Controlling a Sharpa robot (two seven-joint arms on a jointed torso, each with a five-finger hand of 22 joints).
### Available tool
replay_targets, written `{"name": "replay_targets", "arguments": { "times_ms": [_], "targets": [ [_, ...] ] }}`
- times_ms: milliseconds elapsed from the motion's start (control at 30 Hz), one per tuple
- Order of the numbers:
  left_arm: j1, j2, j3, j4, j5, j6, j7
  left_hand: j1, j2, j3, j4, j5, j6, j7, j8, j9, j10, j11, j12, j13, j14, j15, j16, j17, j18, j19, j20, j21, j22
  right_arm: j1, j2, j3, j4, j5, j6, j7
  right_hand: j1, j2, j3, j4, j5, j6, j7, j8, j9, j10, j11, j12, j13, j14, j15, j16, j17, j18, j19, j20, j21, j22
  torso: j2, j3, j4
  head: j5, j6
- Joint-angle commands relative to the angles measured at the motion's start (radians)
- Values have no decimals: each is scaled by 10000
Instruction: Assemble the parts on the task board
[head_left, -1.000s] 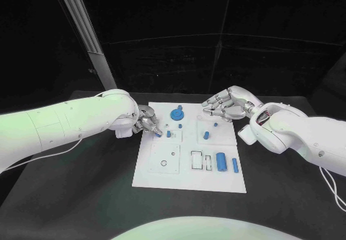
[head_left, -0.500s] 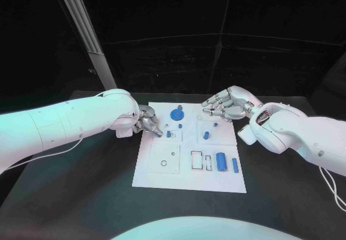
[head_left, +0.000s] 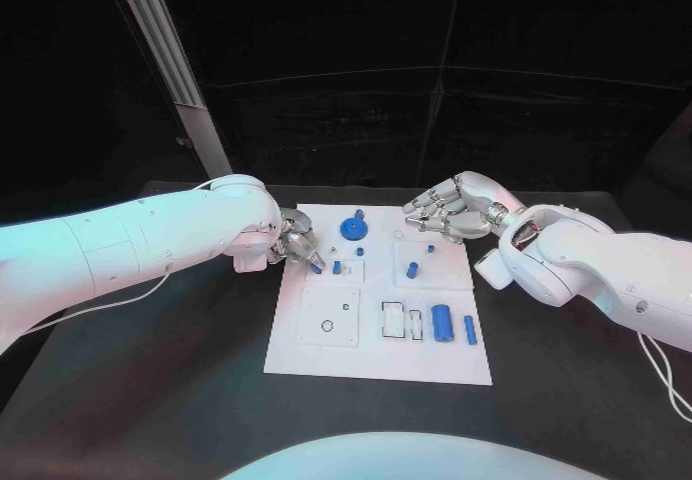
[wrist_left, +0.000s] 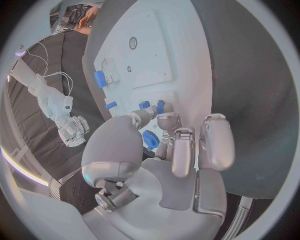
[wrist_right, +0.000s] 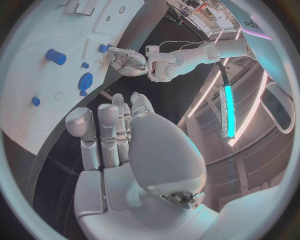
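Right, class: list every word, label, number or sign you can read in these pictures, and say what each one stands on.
None can be read with certainty.
The task board carries only outlines and holes, no lettering.
The blue parts, the left hand and the right hand bear no legible marks.
The right wrist view shows pale letters at the room's edge, too cut off to read.

— Anything getting lost here?
— The silver left hand (head_left: 296, 247) is covering most of a small blue part (head_left: 316, 266) at the white task board's (head_left: 378, 350) nine-o'clock edge; its shape is staying unreadable.
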Motion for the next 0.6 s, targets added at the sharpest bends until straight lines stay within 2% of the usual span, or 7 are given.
{"name": "replay_targets", "arguments": {
  "times_ms": [33,333,600],
  "targets": [
    [-28,64,-19,4,-5,416,-122,-166,4,10,95,71,130,-38,-55,-15,64,-17,55,31,1057,-84,31,2634,99,74,-25,66,21,17,-1,5,25,38,66,87,90,15,24,19,62,-72,19,27,-7,-55,15,51,-17,-84,5,-53,-9,120,-71,15,-50,-13,0,-1,5,-13,-1],
    [-27,153,-19,-50,-5,409,-269,-670,63,-25,325,192,264,-68,-86,-67,157,-42,142,143,1057,-107,31,2634,74,122,-49,148,136,17,-1,5,28,38,84,84,90,15,24,19,62,-72,19,27,-7,-55,15,51,-17,-84,5,-53,-9,120,-71,15,-50,-13,1,-9,5,-20,-21],
    [-26,201,-19,-85,-6,425,-354,-1036,-51,-151,419,230,414,-100,-103,-107,275,-67,244,291,1057,-126,31,2634,57,156,-66,203,213,17,-6,5,35,38,96,81,104,21,49,19,84,-82,21,36,-5,-69,16,66,-28,-94,8,-53,-15,124,-87,20,-64,-24,-3,-1,11,-26,-17]
  ]
}}
